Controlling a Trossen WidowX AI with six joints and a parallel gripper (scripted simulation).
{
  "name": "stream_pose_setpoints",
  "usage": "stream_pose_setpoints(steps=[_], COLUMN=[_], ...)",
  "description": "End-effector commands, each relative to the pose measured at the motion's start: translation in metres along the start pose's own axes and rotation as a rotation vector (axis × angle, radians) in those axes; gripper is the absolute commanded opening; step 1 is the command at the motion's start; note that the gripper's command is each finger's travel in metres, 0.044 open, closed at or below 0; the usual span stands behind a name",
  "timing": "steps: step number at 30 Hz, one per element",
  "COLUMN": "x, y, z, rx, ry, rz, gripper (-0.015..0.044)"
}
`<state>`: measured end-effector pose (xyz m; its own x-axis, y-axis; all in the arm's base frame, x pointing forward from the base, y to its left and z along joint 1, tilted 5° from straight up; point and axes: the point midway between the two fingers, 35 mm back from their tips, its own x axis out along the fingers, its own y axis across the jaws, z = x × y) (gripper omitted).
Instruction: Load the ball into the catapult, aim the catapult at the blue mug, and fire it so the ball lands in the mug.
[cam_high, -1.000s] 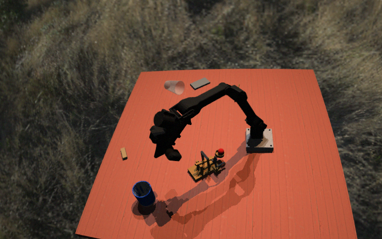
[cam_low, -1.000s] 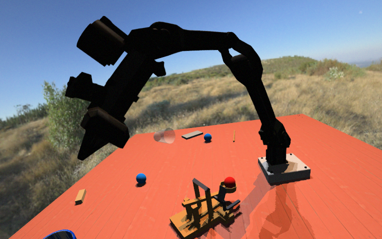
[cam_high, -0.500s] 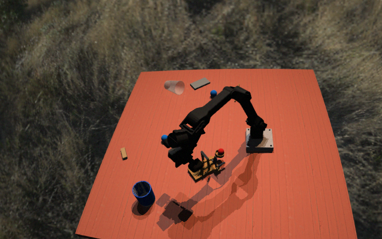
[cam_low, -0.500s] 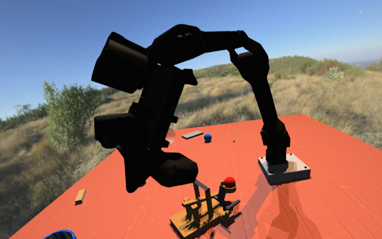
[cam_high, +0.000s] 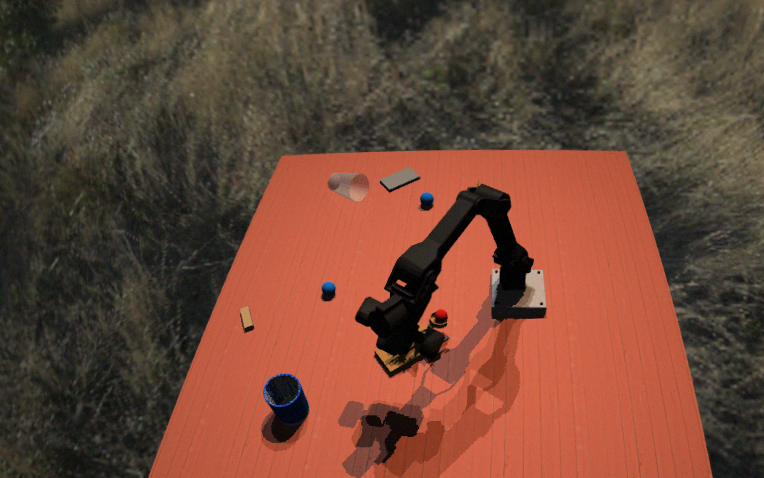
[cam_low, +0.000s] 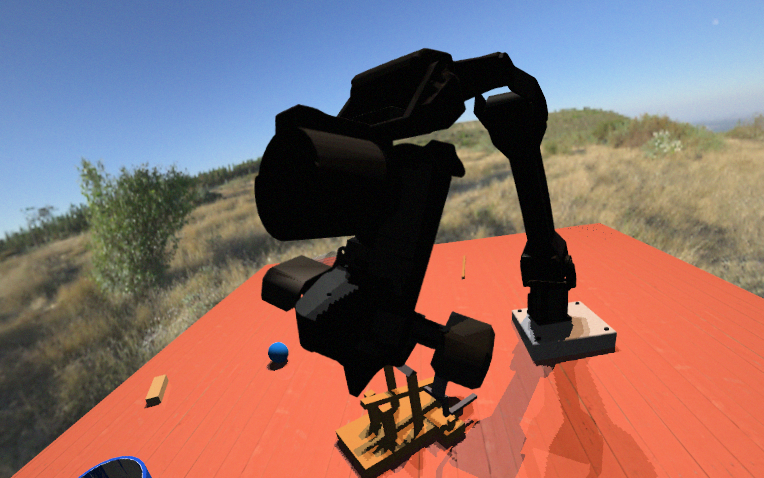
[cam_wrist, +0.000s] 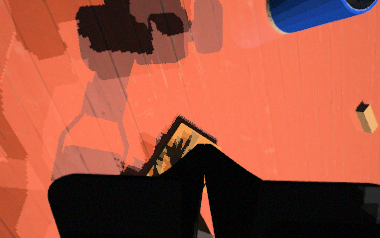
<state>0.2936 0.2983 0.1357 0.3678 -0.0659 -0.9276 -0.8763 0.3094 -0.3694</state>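
The wooden catapult (cam_high: 388, 363) (cam_low: 360, 445) (cam_wrist: 186, 132) stands on the red table, partly hidden by my gripper. The red ball (cam_high: 440, 315) sits in the cup at the catapult's arm-base end in the top view. It is hidden behind my gripper in the exterior view. The blue mug (cam_high: 292, 404) (cam_low: 115, 469) (cam_wrist: 310, 15) stands upright, open end up, at the front left of the table in the top view. My gripper (cam_low: 353, 392) (cam_wrist: 204, 150) is shut and empty, pointing down over the mug-side end of the catapult. Whether it touches the catapult I cannot tell.
One blue ball (cam_high: 328, 289) (cam_low: 277, 352) lies left of the arm, another (cam_high: 426, 198) farther back. A wooden block (cam_high: 246, 319) (cam_low: 156, 390) (cam_wrist: 368, 120) lies near the left edge. A clear cup (cam_high: 349, 187) on its side and a grey slab (cam_high: 400, 179) lie at the back.
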Motion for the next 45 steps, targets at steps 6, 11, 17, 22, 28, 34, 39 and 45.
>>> stream_pose_setpoints(steps=[6, 11, 17, 22, 28, 34, 39, 45], x=[-0.002, -0.004, -0.008, -0.013, -0.020, -0.024, -0.023, -0.015], y=[0.037, 0.053, 0.069, 0.078, 0.087, 0.090, 0.091, 0.094], z=[-0.034, -0.053, -0.076, -0.095, -0.115, -0.127, -0.127, -0.126], rx=[-0.254, -0.399, -0.575, -0.724, -0.904, -1.010, -1.010, -1.012], ry=[0.154, 0.239, 0.341, 0.426, 0.529, 0.589, 0.590, 0.594], rz=[-0.001, 0.000, 0.000, -0.001, -0.001, -0.001, 0.000, 0.001], gripper=[0.0000, 0.0000, 0.0000, 0.0000, 0.0000, 0.0000, 0.0000, 0.0000])
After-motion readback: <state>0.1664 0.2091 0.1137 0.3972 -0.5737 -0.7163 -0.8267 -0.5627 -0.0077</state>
